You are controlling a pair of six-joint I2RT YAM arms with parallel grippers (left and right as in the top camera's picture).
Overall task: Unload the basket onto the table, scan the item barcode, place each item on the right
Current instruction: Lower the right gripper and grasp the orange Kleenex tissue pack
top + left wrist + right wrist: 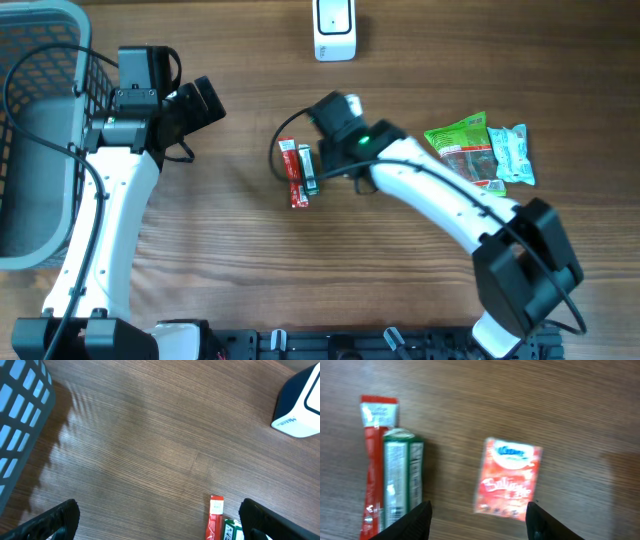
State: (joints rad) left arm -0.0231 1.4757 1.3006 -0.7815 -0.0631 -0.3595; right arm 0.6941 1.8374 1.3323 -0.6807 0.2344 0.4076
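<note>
My right gripper [479, 511] is open above the table, its fingers wide apart. Below and between them is a red tissue packet [507, 477], blurred and touching neither finger. Whether it rests flat on the wood I cannot tell. To its left, side by side, lie a red stick pack [372, 460] and a green box [400, 480]. From overhead the right gripper [330, 160] hides the red packet, and the stick pack [293, 172] and green box [311, 170] lie just beside it. The white scanner [335, 30] stands at the far edge. My left gripper [160, 522] is open and empty.
A grey basket [30, 140] fills the left end of the table, beside the left arm. A green snack packet [460, 140] and a light blue packet [512, 155] lie at the right. The left wrist view shows the scanner [300, 405] at its upper right.
</note>
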